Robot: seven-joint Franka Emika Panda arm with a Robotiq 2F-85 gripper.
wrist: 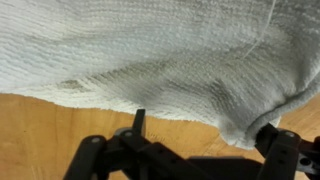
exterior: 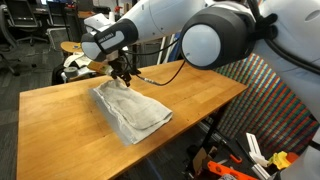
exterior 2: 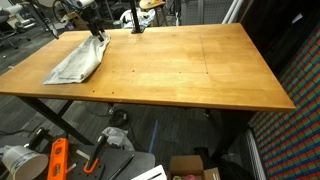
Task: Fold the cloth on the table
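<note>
Cloth [wrist: 160, 60] lies on the table [wrist: 50, 125], just ahead of the gripper [wrist: 205, 128]. In the wrist view, 1 finger [wrist: 138, 120] points at the cloth's edge, bare wood shows in the gap, and the other finger sits near the cloth's corner. The jaws stand wide apart and hold nothing. If the gripper shuts too high, it may miss the thin edge. If it grabs only 1 corner, the cloth may bunch up and fold crooked.

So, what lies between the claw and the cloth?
Nothing else: in the wrist view the claw sits right at the edge of the cloth, with bare table wood and the cloth's corner showing between its fingers.
</note>
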